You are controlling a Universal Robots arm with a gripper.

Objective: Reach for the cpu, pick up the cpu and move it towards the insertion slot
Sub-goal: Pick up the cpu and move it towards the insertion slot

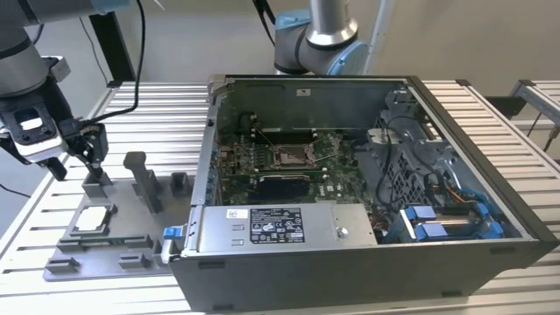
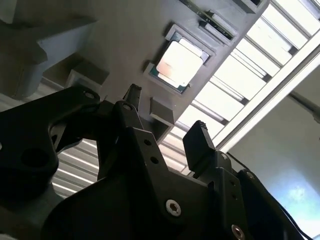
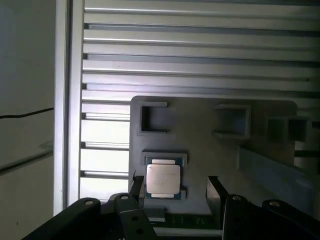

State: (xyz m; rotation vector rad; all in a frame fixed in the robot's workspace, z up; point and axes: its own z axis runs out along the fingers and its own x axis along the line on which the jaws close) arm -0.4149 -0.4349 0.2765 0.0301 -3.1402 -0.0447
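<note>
— Gripper (image 3: 174, 181) first: jaws spread wide, nothing held, hovering over the cpu (image 3: 162, 180) without touching it.
— Where does the cpu sit?
— Flat in its nest on the grey fixture plate (image 3: 200, 130), outside the case (image 1: 368, 262) and well apart from the slot (image 1: 289, 155).
— How will it handle?
— Light, thin and stiff, I'd judge, with a fragile underside. Take it by two opposite edges, gently; that smooth top looks slippery.
</note>
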